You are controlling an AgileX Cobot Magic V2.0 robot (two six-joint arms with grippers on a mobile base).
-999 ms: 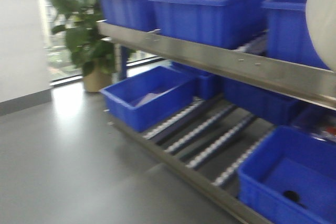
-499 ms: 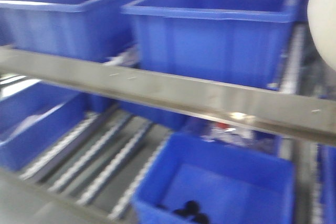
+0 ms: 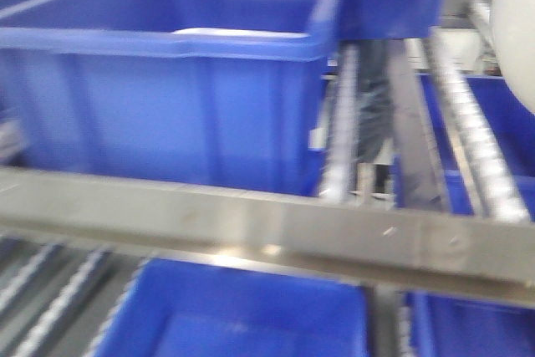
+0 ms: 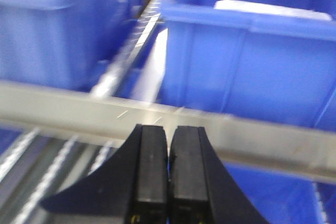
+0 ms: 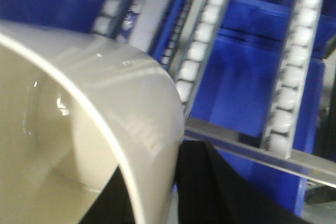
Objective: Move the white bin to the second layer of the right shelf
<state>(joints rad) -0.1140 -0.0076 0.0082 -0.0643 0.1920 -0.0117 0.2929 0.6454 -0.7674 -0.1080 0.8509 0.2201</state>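
The white bin (image 5: 105, 108) is a glossy cream tub filling the left of the right wrist view, and its curved wall shows at the right edge of the front view (image 3: 514, 31). My right gripper (image 5: 157, 192) is shut on the bin's wall, one black finger (image 5: 210, 187) outside and the other inside. The bin hangs in front of the right shelf second layer, with lanes of white rollers (image 5: 291, 77) and a steel front rail (image 3: 251, 227). My left gripper (image 4: 168, 171) is shut on nothing, in front of that rail (image 4: 79, 111).
A large blue crate (image 3: 167, 106) stands on the roller level at the left, also in the left wrist view (image 4: 247, 66), with another crate (image 4: 52, 35) beside it. Bare roller lanes (image 3: 472, 131) run to the crate's right. A lower blue crate (image 3: 242, 323) sits under the rail.
The front view has swung right along the rack and come closer: the floor and the plant have left the view. The white bin stays at the right edge.
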